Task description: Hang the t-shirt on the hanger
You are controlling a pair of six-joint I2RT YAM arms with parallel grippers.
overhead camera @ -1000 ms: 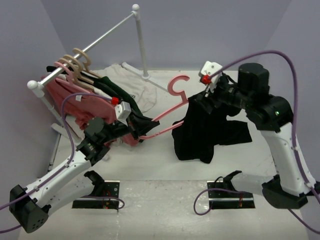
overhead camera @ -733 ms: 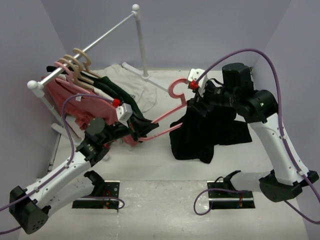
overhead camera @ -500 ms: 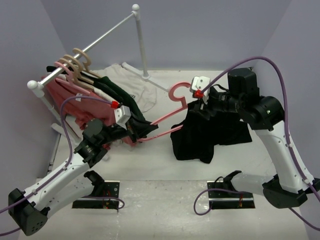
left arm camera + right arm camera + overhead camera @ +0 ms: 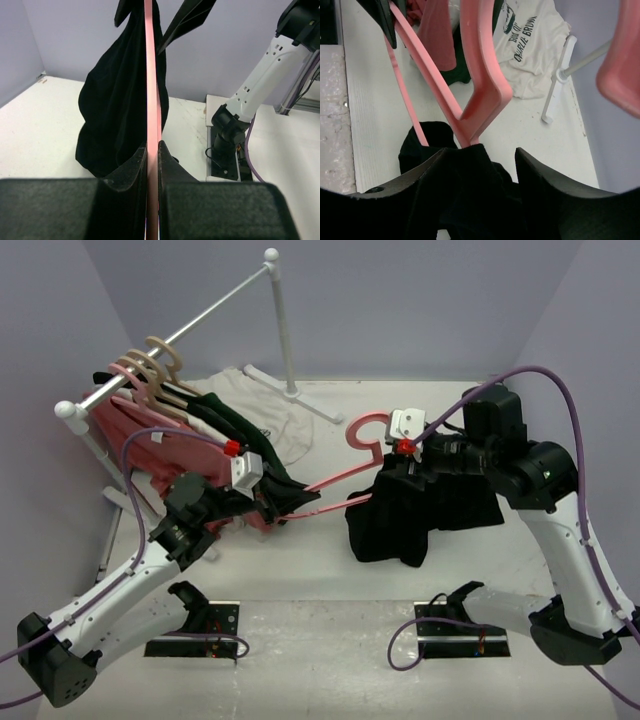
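Threading the t-shirt (image 4: 400,515) onto the hanger (image 4: 335,478): step in hand. Left jaws clamped on the hanger's arm at 9 o'clock; right jaws part open at t-shirt fabric below the hook, 3 o'clock of table (image 4: 330,570) centre. Next, I judge, drawing fabric over the bare shoulder.

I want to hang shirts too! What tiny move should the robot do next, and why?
Probably the right gripper should tug the black t-shirt a bit further along the pink hanger: the shirt bunches at the hook end, while the left gripper clamps the bare other end.
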